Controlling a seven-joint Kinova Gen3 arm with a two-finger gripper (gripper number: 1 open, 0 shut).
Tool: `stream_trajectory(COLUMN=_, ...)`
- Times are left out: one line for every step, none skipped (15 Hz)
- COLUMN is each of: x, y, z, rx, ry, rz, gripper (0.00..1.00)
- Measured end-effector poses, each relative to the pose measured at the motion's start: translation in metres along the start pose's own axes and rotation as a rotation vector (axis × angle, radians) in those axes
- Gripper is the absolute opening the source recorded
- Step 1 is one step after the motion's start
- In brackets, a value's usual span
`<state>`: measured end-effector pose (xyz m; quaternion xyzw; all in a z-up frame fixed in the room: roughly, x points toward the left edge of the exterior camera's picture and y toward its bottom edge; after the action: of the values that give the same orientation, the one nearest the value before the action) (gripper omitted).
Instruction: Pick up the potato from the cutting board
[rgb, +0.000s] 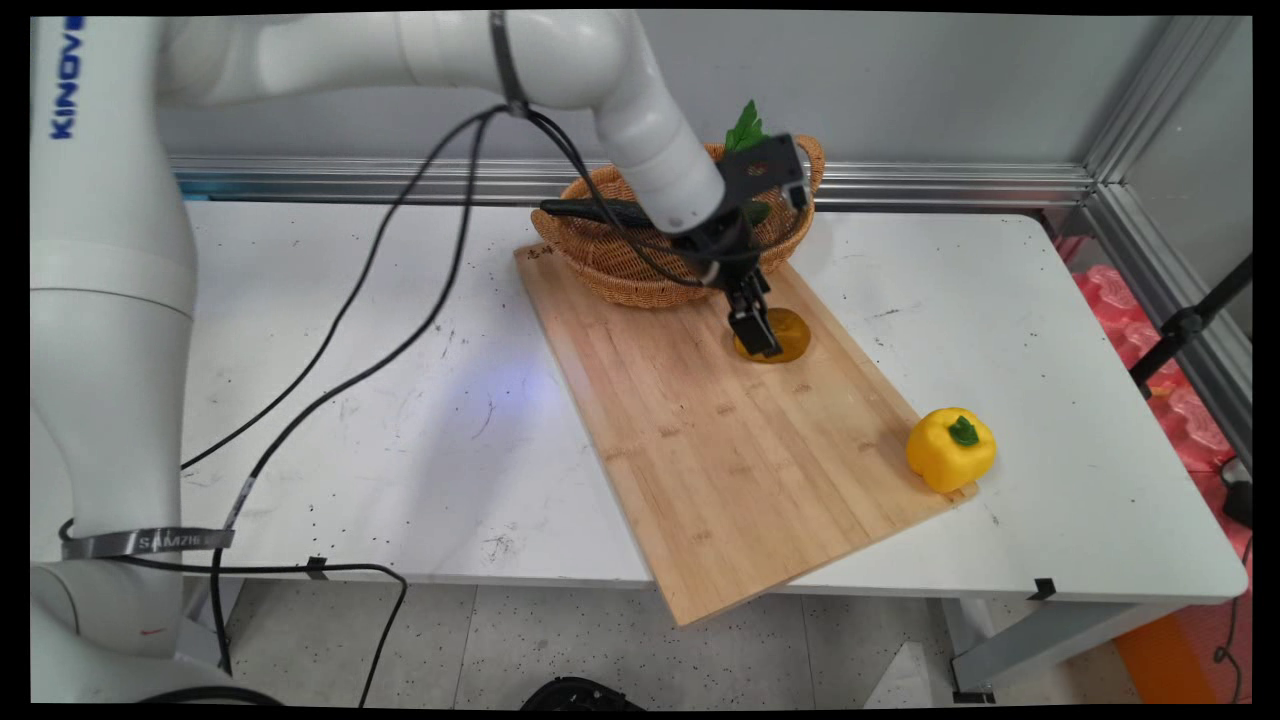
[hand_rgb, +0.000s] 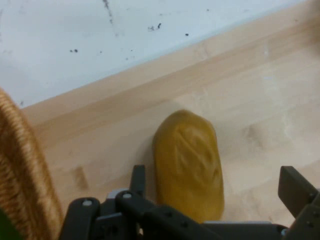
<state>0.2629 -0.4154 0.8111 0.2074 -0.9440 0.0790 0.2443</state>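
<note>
A mustard-yellow oval piece (rgb: 788, 335) (hand_rgb: 189, 160) with an embossed top lies on the wooden cutting board (rgb: 720, 430) (hand_rgb: 260, 90), close to its far edge. My gripper (rgb: 758, 340) (hand_rgb: 215, 185) is lowered right over it and stands open. In the hand view one finger (hand_rgb: 137, 179) is just left of the piece and the other finger (hand_rgb: 296, 189) is well to its right, so the piece sits between them, nearer the left one. Neither finger touches it.
A wicker basket (rgb: 620, 270) (hand_rgb: 22, 170) stands on the board's far corner just behind my hand, holding a green leafy thing (rgb: 745, 128) and a long dark object (rgb: 590, 210). A yellow bell pepper (rgb: 950, 448) sits at the board's right corner. The board overhangs the table's near edge.
</note>
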Motion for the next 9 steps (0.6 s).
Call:
stream_trajectory(x=0.003, y=-0.001, z=0.009, rx=-0.003, ry=-0.005, rz=0.001, gripper=1.0)
stream_trajectory(x=0.004, y=-0.002, z=0.014, rx=-0.006, ry=-0.009, rz=0.002, gripper=1.0)
stream_trajectory(x=0.007, y=-0.003, z=0.022, rx=-0.008, ry=-0.015, rz=0.002, gripper=1.0)
stream_trajectory(x=0.008, y=-0.004, z=0.027, rx=-0.01, ry=-0.019, rz=0.002, gripper=1.0)
stream_trajectory(x=0.009, y=-0.005, z=0.032, rx=-0.012, ry=-0.023, rz=0.002, gripper=1.0)
stream_trajectory(x=0.009, y=-0.006, z=0.034, rx=-0.013, ry=-0.025, rz=0.002, gripper=1.0)
stream_trajectory(x=0.01, y=-0.007, z=0.038, rx=-0.015, ry=-0.029, rz=0.003, gripper=1.0)
stream_trajectory(x=0.011, y=-0.008, z=0.042, rx=-0.017, ry=-0.031, rz=0.003, gripper=1.0)
stream_trajectory(x=0.012, y=-0.009, z=0.044, rx=-0.018, ry=-0.033, rz=0.005, gripper=1.0)
